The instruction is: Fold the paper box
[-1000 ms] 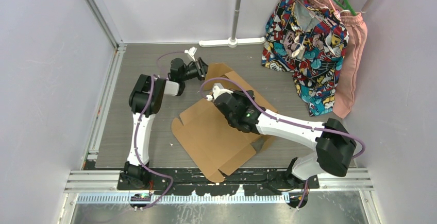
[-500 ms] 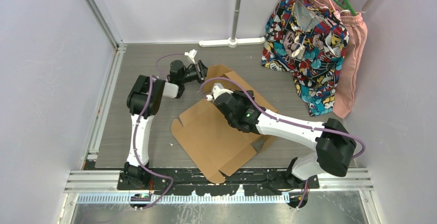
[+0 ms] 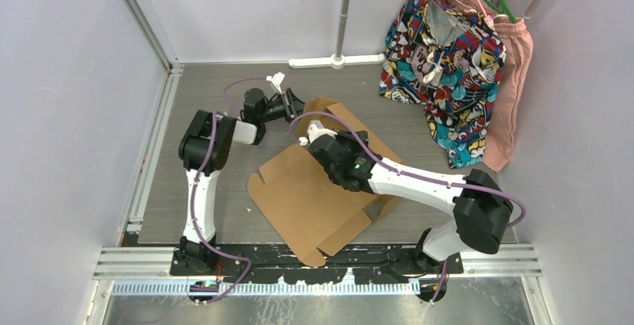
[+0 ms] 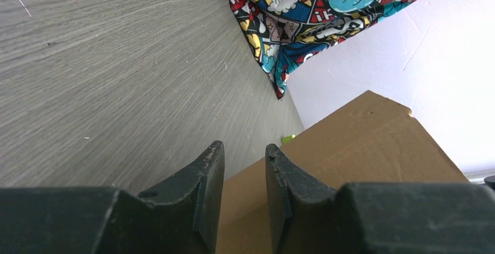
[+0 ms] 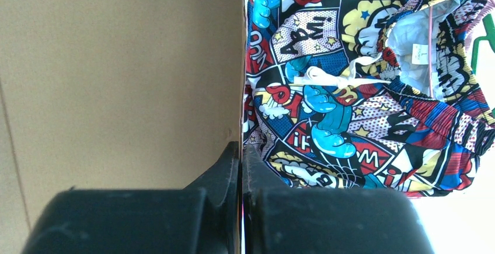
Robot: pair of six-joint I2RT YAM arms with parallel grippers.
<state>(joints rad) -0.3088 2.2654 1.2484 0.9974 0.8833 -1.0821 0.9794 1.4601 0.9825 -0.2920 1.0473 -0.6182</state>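
The paper box [image 3: 306,205] lies opened out on the table [image 3: 209,116]. Its long axis runs diagonally from near-left of the right gripper [image 5: 241,149] to far-right of it, and the broad near panel lies flat. The right gripper rests over the middle of the sheet with its jaws pressed together at a panel edge; whether cardboard is nipped between them cannot be told. Just beyond and left of the right gripper, the left gripper [image 4: 244,152] is partly spread with the raised far flap [image 4: 362,143] directly ahead of its tips, so the left arm is judged the nearer one for folding that flap.
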